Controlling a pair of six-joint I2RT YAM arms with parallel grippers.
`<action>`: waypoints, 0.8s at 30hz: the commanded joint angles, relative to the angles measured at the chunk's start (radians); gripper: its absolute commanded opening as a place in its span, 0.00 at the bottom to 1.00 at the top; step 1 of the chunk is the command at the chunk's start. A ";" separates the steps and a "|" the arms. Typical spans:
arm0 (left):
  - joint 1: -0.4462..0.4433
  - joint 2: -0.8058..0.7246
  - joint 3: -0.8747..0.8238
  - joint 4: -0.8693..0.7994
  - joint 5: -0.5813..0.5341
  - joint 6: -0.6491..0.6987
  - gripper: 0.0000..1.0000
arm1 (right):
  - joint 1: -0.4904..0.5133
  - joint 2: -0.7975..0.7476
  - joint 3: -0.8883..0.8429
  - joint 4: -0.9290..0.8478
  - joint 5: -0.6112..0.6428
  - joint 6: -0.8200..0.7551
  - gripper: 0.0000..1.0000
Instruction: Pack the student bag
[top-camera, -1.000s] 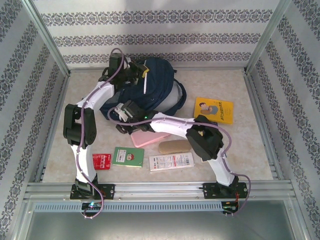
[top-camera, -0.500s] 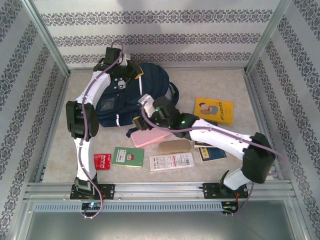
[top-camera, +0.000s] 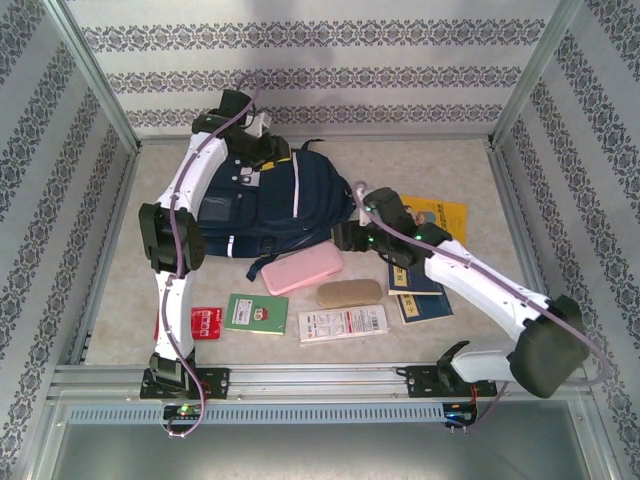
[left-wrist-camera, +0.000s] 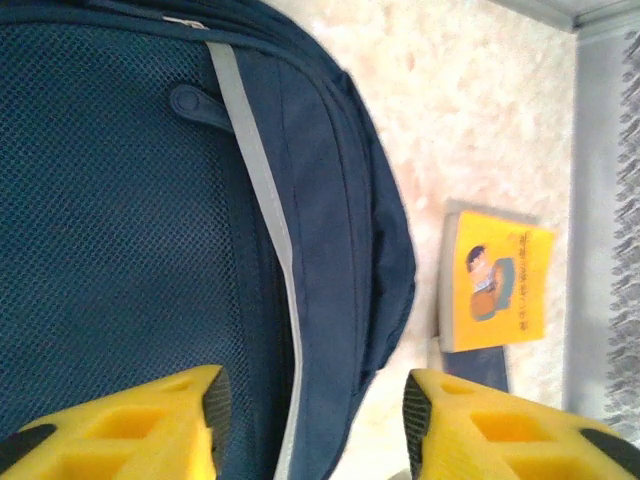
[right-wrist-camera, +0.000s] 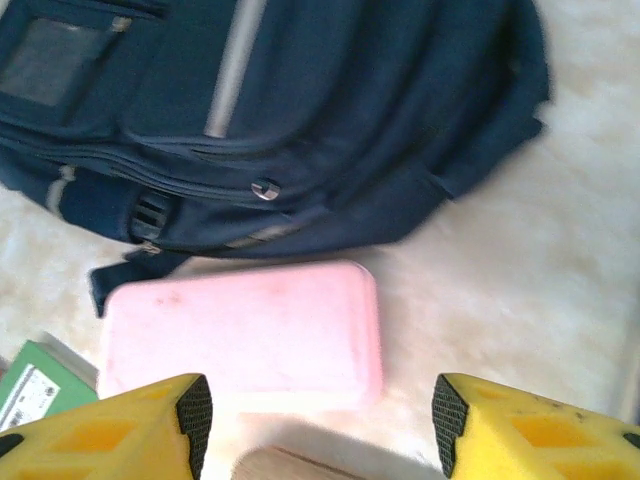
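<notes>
Left gripper (left-wrist-camera: 315, 400) gapes over bag (top-camera: 270, 205); right gripper (right-wrist-camera: 320, 400) gapes over pink case (right-wrist-camera: 240, 330); best straddle its narrow width.

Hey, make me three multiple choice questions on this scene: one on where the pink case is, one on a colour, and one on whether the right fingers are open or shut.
1. Where is the pink case relative to the student bag?
A. inside it
B. on the table, at its near side
C. beyond it, by the back wall

2. What colour is the booklet beside the red packet?
A. green
B. purple
C. orange

3. How do the fingers of the right gripper stand?
A. shut on the case
B. open, holding nothing
C. shut on a strap

Answers: 1 B, the case lies on the table, nearer than the bag. 2 A, its cover is green. 3 B, the right wrist view shows them spread apart above the case.
</notes>
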 joint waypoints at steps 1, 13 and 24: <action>-0.061 -0.084 0.001 -0.087 -0.102 0.127 0.57 | -0.045 -0.091 -0.031 -0.104 -0.005 0.057 0.63; -0.553 -0.353 -0.490 0.049 -0.331 0.522 0.65 | -0.346 -0.377 -0.218 -0.103 -0.064 0.124 0.68; -0.730 -0.271 -0.657 0.117 -0.441 0.607 0.75 | -0.416 -0.570 -0.322 -0.084 -0.021 0.190 0.70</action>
